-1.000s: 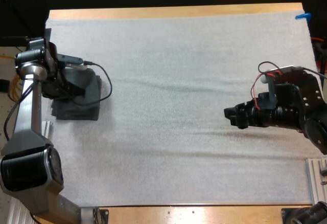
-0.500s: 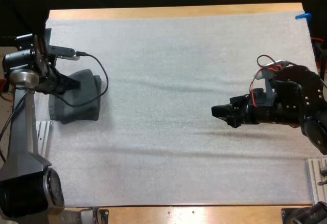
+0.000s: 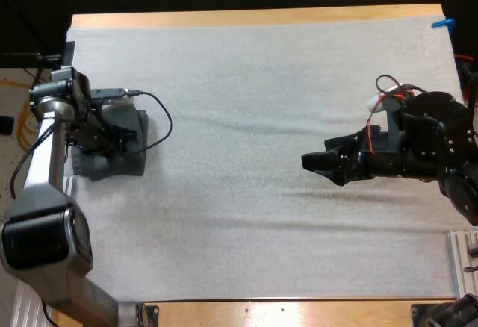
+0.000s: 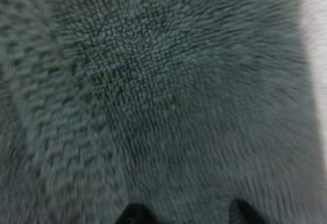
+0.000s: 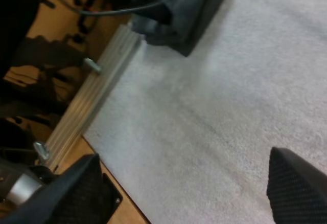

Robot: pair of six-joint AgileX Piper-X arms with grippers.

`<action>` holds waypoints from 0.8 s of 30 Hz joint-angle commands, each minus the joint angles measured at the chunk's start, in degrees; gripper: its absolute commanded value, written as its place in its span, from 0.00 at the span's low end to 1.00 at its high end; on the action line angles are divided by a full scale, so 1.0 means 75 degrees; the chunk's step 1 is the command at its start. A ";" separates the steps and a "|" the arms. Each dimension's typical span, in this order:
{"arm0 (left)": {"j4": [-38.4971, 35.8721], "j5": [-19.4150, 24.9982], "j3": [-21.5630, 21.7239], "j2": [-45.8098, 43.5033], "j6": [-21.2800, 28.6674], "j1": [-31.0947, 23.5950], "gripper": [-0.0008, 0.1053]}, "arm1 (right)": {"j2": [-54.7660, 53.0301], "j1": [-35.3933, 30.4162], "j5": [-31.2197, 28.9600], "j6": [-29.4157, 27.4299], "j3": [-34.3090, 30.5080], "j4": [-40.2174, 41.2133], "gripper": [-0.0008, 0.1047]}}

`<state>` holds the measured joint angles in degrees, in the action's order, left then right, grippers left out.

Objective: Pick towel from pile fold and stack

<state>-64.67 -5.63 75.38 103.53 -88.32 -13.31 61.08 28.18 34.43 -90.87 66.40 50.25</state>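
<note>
Moved: left gripper (image 3: 112, 134) lowers onto towel stack (image 3: 121, 165); right gripper (image 3: 317, 160) shifts left.
Left claw: released, fingertips spread against towel.
Right claw: released, over mat (image 3: 246, 103), centre right.
Towel stack: left edge, mid-height.

Left end effector (image 4: 185, 218) fingertips (image 4: 134, 215) mostly cut off; towel (image 4: 153, 91) weave blurred.

Even light is falling from above, brightening the white mat (image 3: 246, 103). Soft shadows are showing along its ripples, and the towel (image 4: 153, 91) is looking dim up close.
</note>
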 commanded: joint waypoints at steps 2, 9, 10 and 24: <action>0.0071 -0.0021 0.0014 0.0210 -0.0087 -0.0005 0.34 | 0.0002 0.0007 0.0141 -0.0021 0.0015 -0.0081 0.63; 0.0059 -0.0021 0.0037 0.0578 -0.0196 -0.0005 0.34 | 0.0002 0.0007 0.0141 -0.0021 0.0015 -0.0104 0.63; 0.0076 -0.0021 0.0064 0.0506 -0.0196 -0.0005 0.34 | 0.0002 0.0007 0.0141 -0.0021 0.0015 -0.0104 0.63; 0.1844 -0.0076 0.0834 -0.0150 -0.0463 0.0015 0.34 | 0.0002 0.0007 0.0141 -0.0021 0.0015 -0.0271 0.63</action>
<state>-51.26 -6.13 81.54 102.19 -91.21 -13.31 61.08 28.18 34.84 -90.86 66.35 48.75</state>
